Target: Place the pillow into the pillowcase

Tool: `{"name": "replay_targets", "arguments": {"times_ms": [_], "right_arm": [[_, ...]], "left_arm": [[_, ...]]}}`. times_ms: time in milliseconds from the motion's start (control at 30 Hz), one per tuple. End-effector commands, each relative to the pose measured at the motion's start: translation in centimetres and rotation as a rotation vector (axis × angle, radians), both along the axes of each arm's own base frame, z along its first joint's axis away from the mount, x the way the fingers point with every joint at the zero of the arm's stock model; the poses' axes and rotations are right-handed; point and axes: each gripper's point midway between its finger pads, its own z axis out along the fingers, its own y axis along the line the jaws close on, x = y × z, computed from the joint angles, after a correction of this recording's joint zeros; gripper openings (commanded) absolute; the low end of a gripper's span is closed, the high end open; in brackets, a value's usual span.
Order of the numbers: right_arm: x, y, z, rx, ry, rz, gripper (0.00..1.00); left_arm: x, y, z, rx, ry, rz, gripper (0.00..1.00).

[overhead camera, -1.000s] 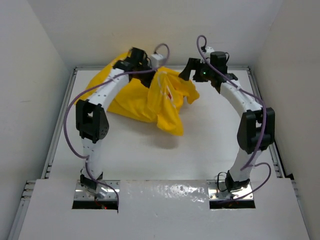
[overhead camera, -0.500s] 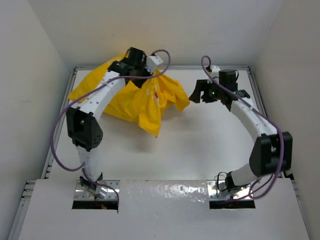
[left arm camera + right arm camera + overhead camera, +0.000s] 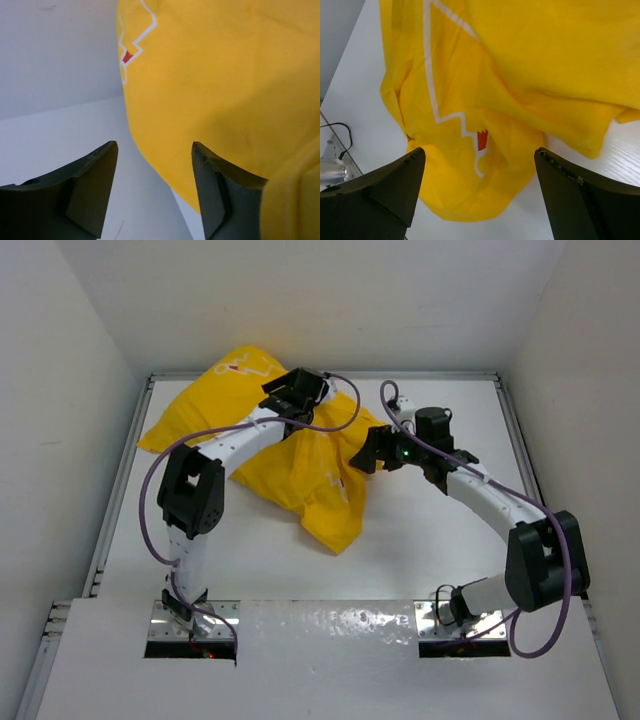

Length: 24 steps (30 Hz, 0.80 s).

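Note:
The bright yellow pillowcase (image 3: 300,480) lies crumpled from the back left corner to the middle of the table, white line print showing on its far part. No pillow shows in any view. My left gripper (image 3: 298,388) hovers over the pillowcase's far middle. In the left wrist view it (image 3: 154,145) is open, with yellow cloth (image 3: 225,75) ahead on the right and a fold lying over the right finger. My right gripper (image 3: 372,450) is at the pillowcase's right edge. It (image 3: 480,150) is wide open above the cloth (image 3: 520,75), holding nothing.
The white table (image 3: 430,560) is bounded by metal rails (image 3: 120,500) at the left, right and back, with white walls close behind them. Purple cables (image 3: 150,510) loop off both arms. A thin black wire (image 3: 342,132) lies at the table's edge.
The left gripper has moved left and slightly back. The pillowcase has dropped and spread toward the front. The right gripper has swung left to the cloth's edge, jaws still wide open.

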Motion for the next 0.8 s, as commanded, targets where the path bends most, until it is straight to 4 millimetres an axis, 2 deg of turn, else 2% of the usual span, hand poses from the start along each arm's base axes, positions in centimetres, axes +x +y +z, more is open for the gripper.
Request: {"name": "replay_targets", "arguments": {"times_ms": [0, 33, 67, 133, 167, 200, 233, 267, 333, 367, 400, 467, 500, 567, 633, 667, 700, 733, 767], "right_arm": [[0.4, 3.2, 1.2, 0.089, -0.067, 0.056, 0.89], [0.7, 3.5, 0.9, 0.081, -0.061, 0.039, 0.89], [1.0, 3.6, -0.2, 0.082, -0.016, 0.012, 0.94], [1.6, 4.3, -0.9, 0.091, 0.016, -0.011, 0.95], [1.9, 5.1, 0.2, 0.128, -0.007, -0.013, 0.95], [2.3, 5.9, -1.9, 0.117, 0.031, -0.016, 0.97], [2.1, 7.1, -2.1, 0.135, 0.049, -0.024, 0.97], [3.0, 7.9, -1.5, 0.167, 0.004, -0.04, 0.96], [2.6, 10.3, -1.6, 0.231, 0.013, -0.025, 0.93], [3.2, 11.1, -0.3, 0.268, -0.046, -0.027, 0.92], [2.7, 12.3, -0.2, 0.271, -0.057, -0.019, 0.92], [3.8, 12.9, -0.1, 0.248, -0.087, -0.08, 0.86], [3.9, 13.5, -1.3, 0.236, -0.058, -0.099, 0.71], [4.9, 13.8, -1.7, 0.248, -0.031, -0.144, 0.44], [5.6, 13.1, -2.6, 0.261, 0.008, -0.213, 0.14], [5.8, 12.5, -1.4, 0.283, -0.018, -0.239, 0.0], [5.3, 11.3, -1.9, 0.277, -0.025, -0.261, 0.0], [5.3, 10.1, -1.2, 0.264, -0.079, -0.289, 0.0], [4.9, 9.3, 2.1, 0.298, -0.161, -0.295, 0.0]], "left_arm": [[-0.9, 0.6, 1.8, 0.014, -0.037, 0.008, 0.62], [-1.2, 1.3, 0.4, 0.079, -0.033, 0.013, 0.64], [-1.5, 1.9, 0.0, 0.112, -0.028, 0.027, 0.66], [-1.9, 1.6, -1.0, 0.081, 0.008, 0.011, 0.68], [-2.0, 1.1, -0.8, 0.041, 0.015, -0.001, 0.68], [-2.6, 0.3, -1.9, 0.001, 0.088, -0.049, 0.68], [-2.5, -0.6, -1.5, -0.068, 0.091, -0.053, 0.68], [-2.6, -1.1, -1.6, -0.1, 0.106, -0.064, 0.68], [-2.8, -1.8, -2.3, -0.139, 0.137, -0.071, 0.68], [-3.1, -1.7, -2.7, -0.139, 0.155, -0.065, 0.68], [-3.2, -1.7, -3.0, -0.141, 0.164, -0.062, 0.67], [-3.6, -1.8, -3.8, -0.152, 0.196, -0.063, 0.67], [-4.0, -1.8, -4.4, -0.158, 0.219, -0.061, 0.67], [-4.6, -2.0, -5.1, -0.169, 0.254, -0.071, 0.67], [-5.0, -1.6, -5.5, -0.148, 0.268, -0.068, 0.67], [-5.1, -1.1, -5.6, -0.126, 0.263, -0.061, 0.67], [-5.3, -0.1, -6.3, -0.068, 0.262, -0.048, 0.67], [-5.4, 0.7, -6.3, -0.045, 0.256, -0.038, 0.67], [-5.5, 1.5, -6.6, -0.013, 0.252, -0.023, 0.67]]}}
